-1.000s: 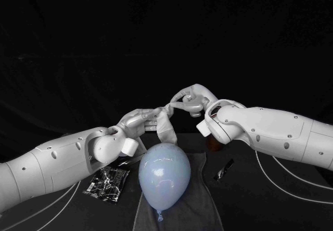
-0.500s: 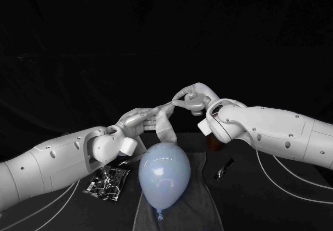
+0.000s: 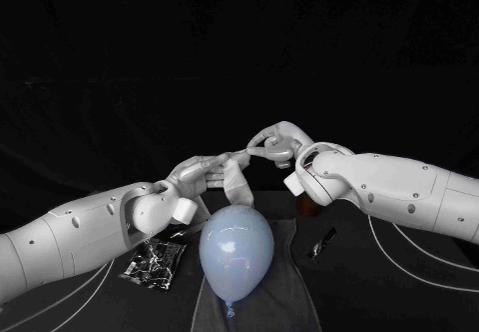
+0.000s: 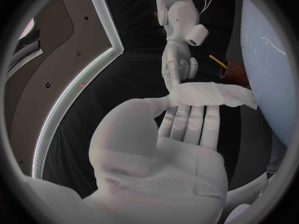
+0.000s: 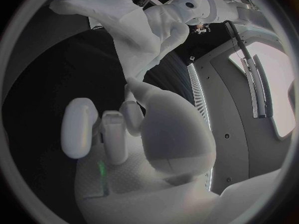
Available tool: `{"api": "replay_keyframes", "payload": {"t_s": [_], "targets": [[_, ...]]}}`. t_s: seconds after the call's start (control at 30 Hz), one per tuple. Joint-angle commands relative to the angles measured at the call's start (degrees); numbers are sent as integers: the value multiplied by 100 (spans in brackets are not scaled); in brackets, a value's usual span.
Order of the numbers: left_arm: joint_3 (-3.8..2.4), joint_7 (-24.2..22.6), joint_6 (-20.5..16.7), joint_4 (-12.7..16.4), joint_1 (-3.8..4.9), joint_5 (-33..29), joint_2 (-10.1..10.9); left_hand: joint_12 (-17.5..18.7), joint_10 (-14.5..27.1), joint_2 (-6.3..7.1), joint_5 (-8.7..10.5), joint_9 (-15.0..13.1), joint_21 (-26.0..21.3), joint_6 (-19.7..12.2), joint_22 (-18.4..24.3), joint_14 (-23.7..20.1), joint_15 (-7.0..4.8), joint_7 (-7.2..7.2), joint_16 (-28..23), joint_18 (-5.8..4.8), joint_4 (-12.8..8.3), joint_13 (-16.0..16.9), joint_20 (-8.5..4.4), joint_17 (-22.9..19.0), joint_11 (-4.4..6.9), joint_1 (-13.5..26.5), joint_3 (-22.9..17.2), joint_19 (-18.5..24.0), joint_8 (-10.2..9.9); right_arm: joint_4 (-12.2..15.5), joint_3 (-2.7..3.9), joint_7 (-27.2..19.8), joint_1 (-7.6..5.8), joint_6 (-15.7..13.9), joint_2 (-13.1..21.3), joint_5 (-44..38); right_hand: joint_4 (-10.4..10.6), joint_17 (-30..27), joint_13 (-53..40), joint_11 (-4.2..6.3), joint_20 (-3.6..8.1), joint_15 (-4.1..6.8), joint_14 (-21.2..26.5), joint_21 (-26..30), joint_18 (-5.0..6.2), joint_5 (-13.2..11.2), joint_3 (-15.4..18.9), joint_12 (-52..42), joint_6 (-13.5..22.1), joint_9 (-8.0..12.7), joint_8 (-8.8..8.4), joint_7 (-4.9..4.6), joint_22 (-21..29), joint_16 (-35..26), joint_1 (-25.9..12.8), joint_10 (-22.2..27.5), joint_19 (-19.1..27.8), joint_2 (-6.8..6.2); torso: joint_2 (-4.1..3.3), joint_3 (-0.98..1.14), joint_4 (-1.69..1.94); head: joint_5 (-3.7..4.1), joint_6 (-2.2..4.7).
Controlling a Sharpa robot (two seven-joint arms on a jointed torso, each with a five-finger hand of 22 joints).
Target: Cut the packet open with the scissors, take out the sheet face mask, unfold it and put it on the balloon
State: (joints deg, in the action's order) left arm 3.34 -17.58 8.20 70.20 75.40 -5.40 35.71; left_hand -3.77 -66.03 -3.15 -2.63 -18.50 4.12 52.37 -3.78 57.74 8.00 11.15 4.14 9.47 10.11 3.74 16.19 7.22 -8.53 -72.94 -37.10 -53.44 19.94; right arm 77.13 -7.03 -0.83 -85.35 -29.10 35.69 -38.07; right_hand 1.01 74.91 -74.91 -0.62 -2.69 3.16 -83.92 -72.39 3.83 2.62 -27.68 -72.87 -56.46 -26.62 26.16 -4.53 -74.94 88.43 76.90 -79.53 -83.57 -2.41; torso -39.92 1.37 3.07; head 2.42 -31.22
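Sheet mask (image 3: pixel 237 182), bunched into a strip, hangs just above balloon's (image 3: pixel 237 247) far end, stretched btwn both hands. L hand (image 3: pixel 200 173): thumb + fingers (image 4: pixel 187 119) clamp strip's upper part. R hand (image 3: pixel 277 144): fingers pinch its upper end. Balloon lies on dark cloth (image 3: pixel 291 290) on worktop. Packet (image 3: pixel 155 261) just left of balloon, torn-off bit of wrapper near its right.

Robot lab or demo studio, desk (image 3: pixel 399 311) draped in black cloth, black backdrop (image 3: pixel 239 62) behind, two white robot arms (image 3: pixel 399 188) trailing cables (image 3: pixel 436 254), grey wall panels (image 4: pixel 69 40) edged by a curved light strip (image 4: pixel 65 102)
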Motion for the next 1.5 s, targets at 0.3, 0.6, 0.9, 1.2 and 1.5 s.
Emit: {"api": "replay_keyframes", "payload": {"t_s": [0.3, 0.6, 0.9, 1.2, 1.5], "targets": [[-5, 17, 108, 13, 5, -13, -26, 8, -2, -49, -17, -13, -15, -12, 3, -42, 0, 25, -7, 116, 219, 11, 2, 16, -30, 376, 10, 46, 38, -43, 4, 133, -1, 1, -43, -153, -12, 1263, -197, 70, 7, 49, -544, -8, -48, 18, -31, -30, -23, -6, 34, 30, -1056, 27, -2, -107, -60, 36, 6, 0, -4, -19, -9], [-5, 37, 61, 17, 5, -12, -19, 5, -10, -63, -18, -14, -15, -3, 3, -40, -2, 17, -5, 116, 281, 13, 2, 19, -25, 465, 22, 47, 45, -55, 4, 116, -1, 54, -46, -77, -18, 1254, -203, 70, 8, 50, -542, -7, -48, 18, -39, -38, -21, -9, 41, 30, -1056, 22, -3, -113, -60, 35, -1, 0, 1, -17, -22], [-5, 60, -12, 25, 6, 29, -9, 1, -55, -33, -20, -29, 1, 20, -1, 0, -36, -68, 11, 120, 134, 13, -8, 33, 28, 409, -59, 12, 76, -52, 4, 80, -1, 101, -37, -36, -24, 1258, -197, 70, 10, 50, -543, -3, -47, 18, -48, -30, -18, -12, 47, 29, -1055, 24, -7, -109, -60, 34, 3, 1, -1, -14, -27], [-5, 65, -64, 28, 6, 46, -3, 1, -73, -17, -21, -37, 5, 31, -1, 14, -45, -84, 15, 120, 74, 12, -12, 38, 40, 366, -99, -1, 91, -30, 4, 60, -1, 103, -25, -10, -25, 1252, -191, 70, 10, 50, -542, 11, -44, 18, -53, -22, -15, -13, 49, 28, -1052, 21, -9, -105, -55, 36, 2, 2, -4, -12, -25], [-5, 67, -66, 26, 6, 48, -2, 1, -75, -17, -20, -38, 6, 32, -2, 15, -46, -83, 16, 120, 70, 12, -13, 39, 41, 361, -105, -3, 93, 6, 4, -7, -1, 51, -3, 31, -25, 1252, -191, 70, 10, 50, -542, 11, -44, 18, -53, -22, -15, -13, 49, 28, -1052, 21, -9, -105, -55, 36, 2, 2, -2, -3, -16]]}}
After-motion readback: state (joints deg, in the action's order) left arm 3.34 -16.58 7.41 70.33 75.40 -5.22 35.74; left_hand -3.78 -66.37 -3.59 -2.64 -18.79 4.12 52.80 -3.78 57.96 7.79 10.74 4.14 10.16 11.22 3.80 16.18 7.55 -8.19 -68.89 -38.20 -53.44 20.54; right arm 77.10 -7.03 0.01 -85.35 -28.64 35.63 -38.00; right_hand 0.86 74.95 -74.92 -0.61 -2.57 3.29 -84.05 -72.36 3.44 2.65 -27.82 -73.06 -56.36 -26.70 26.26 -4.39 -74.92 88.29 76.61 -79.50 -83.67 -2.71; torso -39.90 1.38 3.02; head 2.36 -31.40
